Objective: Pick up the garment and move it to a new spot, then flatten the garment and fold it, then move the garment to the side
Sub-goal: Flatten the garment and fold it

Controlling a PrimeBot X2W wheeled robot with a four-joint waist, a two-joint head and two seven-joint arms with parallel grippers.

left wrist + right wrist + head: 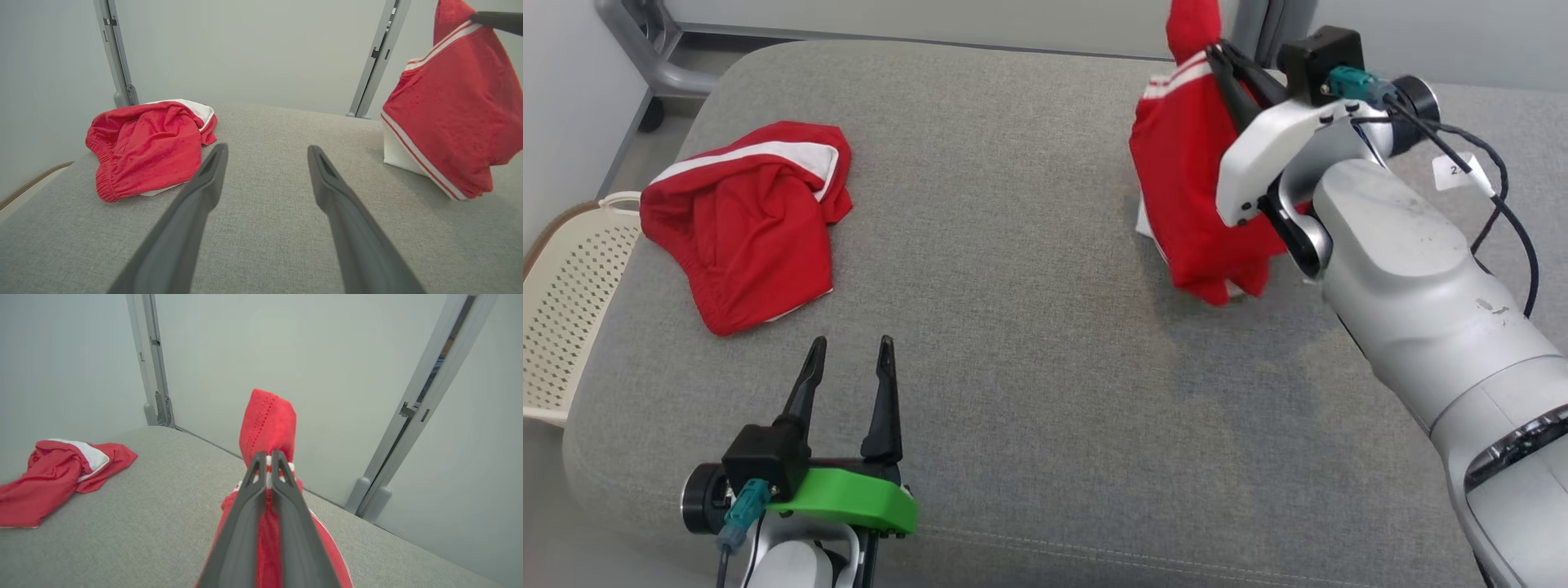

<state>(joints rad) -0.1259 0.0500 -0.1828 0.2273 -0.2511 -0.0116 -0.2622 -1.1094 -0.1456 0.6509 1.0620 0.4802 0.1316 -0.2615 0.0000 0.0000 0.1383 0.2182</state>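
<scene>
A red garment [1188,184] with white stripes hangs off the grey cushion at the far right, pinched by my right gripper [1217,53], which is shut on its upper edge. In the right wrist view the closed fingers [267,459] clamp red cloth, and a flap of the garment [267,420] sticks up above them. The left wrist view shows the same garment [449,110] hanging at the right, its lower hem near the cushion. My left gripper [849,347] rests open and holds nothing near the front edge; its fingers [212,171] stand spread over bare cushion.
A second red garment [747,220] with white trim lies crumpled at the left of the grey cushion [1013,286]. A cream perforated basket [568,302] stands beside the cushion's left edge. Grey metal posts [378,57] rise behind, against a pale wall.
</scene>
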